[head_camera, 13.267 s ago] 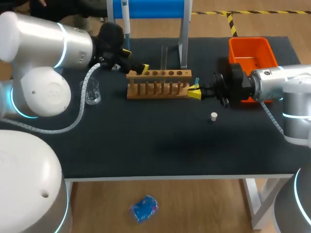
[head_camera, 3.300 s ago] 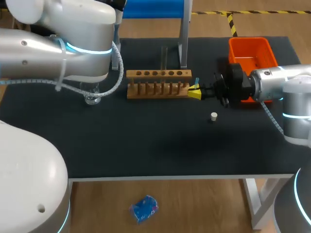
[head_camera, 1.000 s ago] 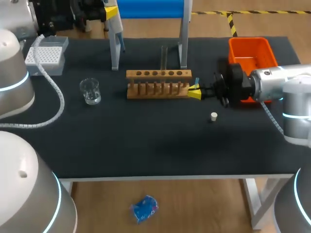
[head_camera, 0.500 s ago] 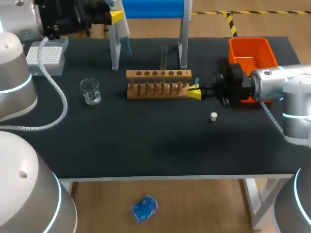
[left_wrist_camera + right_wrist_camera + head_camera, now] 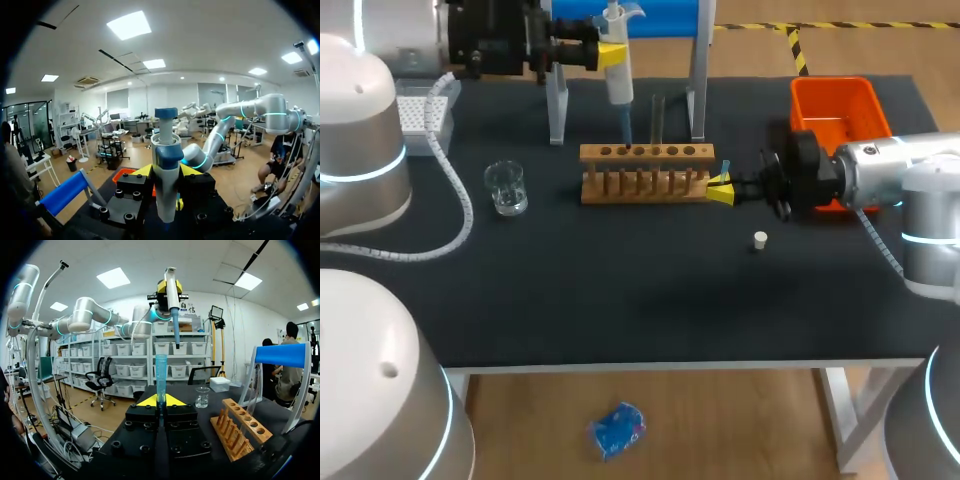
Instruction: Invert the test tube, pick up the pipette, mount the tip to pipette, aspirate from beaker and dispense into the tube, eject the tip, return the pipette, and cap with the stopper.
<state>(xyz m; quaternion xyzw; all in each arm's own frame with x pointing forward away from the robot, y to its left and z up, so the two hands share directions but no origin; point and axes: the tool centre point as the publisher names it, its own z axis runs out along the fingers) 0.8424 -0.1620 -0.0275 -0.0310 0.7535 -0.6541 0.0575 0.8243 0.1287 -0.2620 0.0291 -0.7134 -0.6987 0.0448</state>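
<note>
The left gripper (image 5: pixel 167 172) is clenched on the one pipette (image 5: pixel 617 70). It holds the pipette upright above the table's far side, blue tip pointing down just behind the single wooden rack (image 5: pixel 645 172). The right gripper (image 5: pixel 720 188) grasps one of the two test tubes (image 5: pixel 160 375), upright at the rack's right end. One beaker (image 5: pixel 506 188) stands left of the rack. One white stopper (image 5: pixel 760 239) lies nearer, to the right. One tip box (image 5: pixel 423 113) sits far left, and one orange bin (image 5: pixel 840 100) far right.
</note>
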